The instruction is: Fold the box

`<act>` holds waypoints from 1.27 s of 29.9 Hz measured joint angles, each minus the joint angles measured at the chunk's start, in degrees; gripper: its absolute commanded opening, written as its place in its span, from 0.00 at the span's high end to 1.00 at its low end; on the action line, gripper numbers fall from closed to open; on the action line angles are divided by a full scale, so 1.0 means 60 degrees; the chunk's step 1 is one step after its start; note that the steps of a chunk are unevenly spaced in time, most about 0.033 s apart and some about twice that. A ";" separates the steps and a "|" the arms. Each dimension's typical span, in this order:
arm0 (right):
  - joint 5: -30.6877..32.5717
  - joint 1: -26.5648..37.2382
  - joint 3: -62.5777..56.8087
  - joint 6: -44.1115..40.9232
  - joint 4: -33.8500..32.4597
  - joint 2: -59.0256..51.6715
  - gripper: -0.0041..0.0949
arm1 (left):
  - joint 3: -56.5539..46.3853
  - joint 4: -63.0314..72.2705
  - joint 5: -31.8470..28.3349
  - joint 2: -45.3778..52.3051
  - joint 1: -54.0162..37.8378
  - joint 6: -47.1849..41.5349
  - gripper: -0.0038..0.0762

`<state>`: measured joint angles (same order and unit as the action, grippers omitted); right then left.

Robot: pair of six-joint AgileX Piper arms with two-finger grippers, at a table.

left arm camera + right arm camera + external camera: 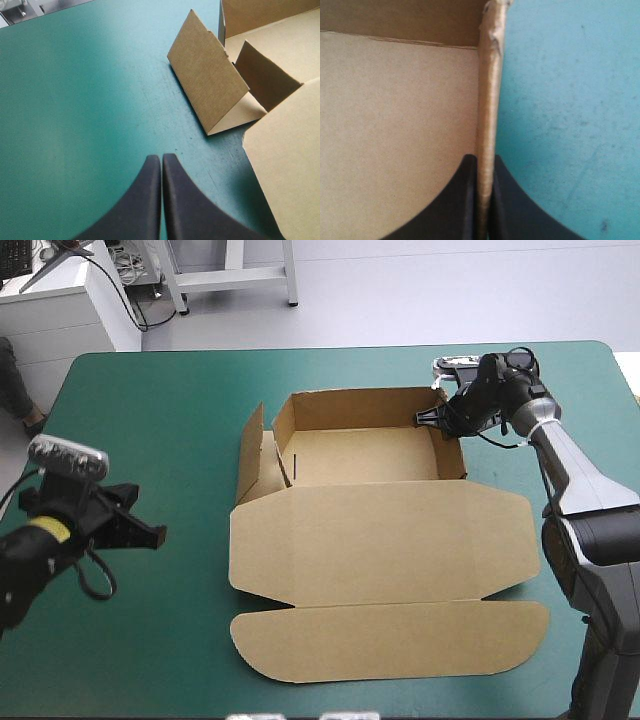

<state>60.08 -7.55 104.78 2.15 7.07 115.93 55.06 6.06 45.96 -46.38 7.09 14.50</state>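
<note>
Box (380, 540) lies part-folded on the counter (160, 420). Right wrist view shows the right hand (484, 160) clamped on its wall; left hand (161, 158) is closed, empty.

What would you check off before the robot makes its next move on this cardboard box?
1. Right end effector clamped on the right wall of the box: ok.
2. Back wall standing upright: ok.
3. Left side flap tucked in: not ok, it leans outward.
4. Left end effector free: ok, shut, holding nothing.
5. Lid lying flat: ok.
</note>
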 measured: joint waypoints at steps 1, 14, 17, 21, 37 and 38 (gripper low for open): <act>0.0000 0.0000 0.0000 0.0000 0.0000 0.0000 0.98 | -0.0440 -0.0046 -0.0246 0.0442 0.0000 -0.0158 0.96; 0.0618 0.0000 0.0535 0.0083 0.0034 0.0185 0.64 | -0.3366 -0.1776 -0.0210 0.4081 0.0535 -0.1874 0.96; 0.1324 -0.0031 0.1049 0.0103 0.0034 0.0340 0.50 | -0.3395 -0.2229 -0.0200 0.4081 0.1226 -0.2143 0.96; 0.1731 -0.0031 0.1968 0.0054 -0.0159 0.0338 0.46 | -0.3395 -0.2859 -0.0033 0.4081 0.2017 -0.2417 0.96; 0.1885 -0.0031 0.2432 0.0313 -0.0627 -0.2202 0.38 | -0.3425 -0.3735 0.0639 0.4081 0.2801 -0.3262 0.96; 0.1885 -0.0031 0.2347 0.0326 -0.0619 -0.2202 0.38 | -0.3425 -0.3735 0.0639 0.4081 0.2801 -0.3262 0.96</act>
<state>71.39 -7.74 118.86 4.10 3.36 102.72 34.51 -16.35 49.79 -21.89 23.89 -5.07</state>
